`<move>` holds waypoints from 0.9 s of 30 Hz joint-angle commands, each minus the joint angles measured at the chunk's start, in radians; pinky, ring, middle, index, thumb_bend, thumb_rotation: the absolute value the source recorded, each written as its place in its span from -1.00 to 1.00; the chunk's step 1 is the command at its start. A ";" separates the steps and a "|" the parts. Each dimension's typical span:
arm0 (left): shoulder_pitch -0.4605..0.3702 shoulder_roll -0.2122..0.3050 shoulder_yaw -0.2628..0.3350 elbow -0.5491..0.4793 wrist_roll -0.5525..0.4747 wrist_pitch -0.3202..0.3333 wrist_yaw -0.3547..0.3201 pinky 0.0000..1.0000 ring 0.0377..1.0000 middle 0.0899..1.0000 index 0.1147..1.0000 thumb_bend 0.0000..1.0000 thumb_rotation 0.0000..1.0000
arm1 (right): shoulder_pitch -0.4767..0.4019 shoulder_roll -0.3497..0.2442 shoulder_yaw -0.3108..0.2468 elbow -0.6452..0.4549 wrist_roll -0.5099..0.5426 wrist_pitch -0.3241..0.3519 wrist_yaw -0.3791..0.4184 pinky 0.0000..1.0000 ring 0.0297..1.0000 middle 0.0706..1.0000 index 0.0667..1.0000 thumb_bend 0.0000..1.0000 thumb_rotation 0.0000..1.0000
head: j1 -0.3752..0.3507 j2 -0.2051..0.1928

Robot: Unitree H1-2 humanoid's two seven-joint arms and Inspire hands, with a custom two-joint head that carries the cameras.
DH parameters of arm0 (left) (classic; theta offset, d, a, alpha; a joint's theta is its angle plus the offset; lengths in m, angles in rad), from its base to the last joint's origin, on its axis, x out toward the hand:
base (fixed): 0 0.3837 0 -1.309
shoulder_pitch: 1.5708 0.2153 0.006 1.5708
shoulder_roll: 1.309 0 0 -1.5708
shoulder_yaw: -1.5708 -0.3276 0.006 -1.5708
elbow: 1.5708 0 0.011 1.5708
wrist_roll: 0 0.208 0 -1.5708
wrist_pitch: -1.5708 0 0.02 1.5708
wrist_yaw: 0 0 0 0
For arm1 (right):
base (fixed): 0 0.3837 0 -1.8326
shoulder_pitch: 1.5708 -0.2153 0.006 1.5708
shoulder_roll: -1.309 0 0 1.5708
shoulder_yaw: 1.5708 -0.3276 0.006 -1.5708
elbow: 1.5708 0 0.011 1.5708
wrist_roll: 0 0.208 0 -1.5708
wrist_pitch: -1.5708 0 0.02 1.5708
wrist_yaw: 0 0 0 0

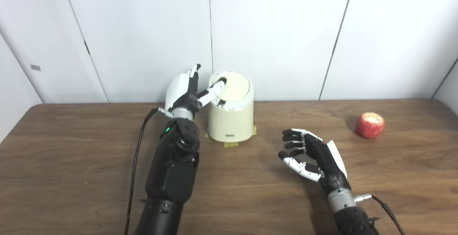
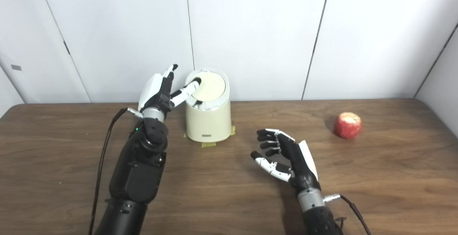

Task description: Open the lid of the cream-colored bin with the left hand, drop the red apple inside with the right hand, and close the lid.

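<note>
The cream-colored bin (image 1: pixel 230 122) stands at the back middle of the table, its round lid (image 1: pixel 235 86) tilted with a dark gap at its lower left edge. My left hand (image 1: pixel 184 92) is just left of the bin, fingers spread upward, and one digit presses on the lid's left edge. It grips nothing. The red apple (image 1: pixel 369 125) lies far to the right on the table, on its own. My right hand (image 1: pixel 311 154) hovers low over the table in front and to the right of the bin, open and holding nothing, well left of the apple.
The brown wooden table (image 1: pixel 250 199) runs up to a white panelled wall (image 1: pixel 279 31) close behind the bin. Yellow tape (image 1: pixel 232 144) marks the bin's base. A black cable (image 1: pixel 137 149) hangs beside my left arm.
</note>
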 commanded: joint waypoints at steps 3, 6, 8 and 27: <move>-0.009 0.024 -0.005 -0.092 -0.088 -0.056 0.058 0.65 0.85 0.93 0.97 0.24 1.00 | -0.032 -0.005 -0.001 -0.034 0.001 -0.028 -0.005 0.10 0.27 0.32 0.32 -0.49 -0.49 | 0.000 -0.002; 0.038 0.042 -0.014 -0.161 -0.139 -0.083 0.069 0.64 0.84 0.91 0.99 0.25 1.00 | -0.033 -0.005 -0.003 -0.032 0.008 -0.024 -0.002 0.10 0.28 0.33 0.32 -0.49 -0.47 | 0.000 -0.003; 0.077 0.055 -0.027 -0.212 -0.152 -0.093 0.082 0.67 0.84 0.91 0.99 0.25 1.00 | -0.034 -0.005 -0.004 -0.029 0.012 -0.028 -0.001 0.12 0.29 0.34 0.33 -0.49 -0.50 | -0.001 -0.003; 0.167 0.148 -0.109 -0.224 -0.134 -0.058 0.151 0.55 0.79 0.89 0.93 0.19 0.49 | -0.035 -0.008 -0.003 -0.016 0.022 -0.039 -0.004 0.12 0.28 0.33 0.33 -0.47 -0.51 | 0.000 -0.006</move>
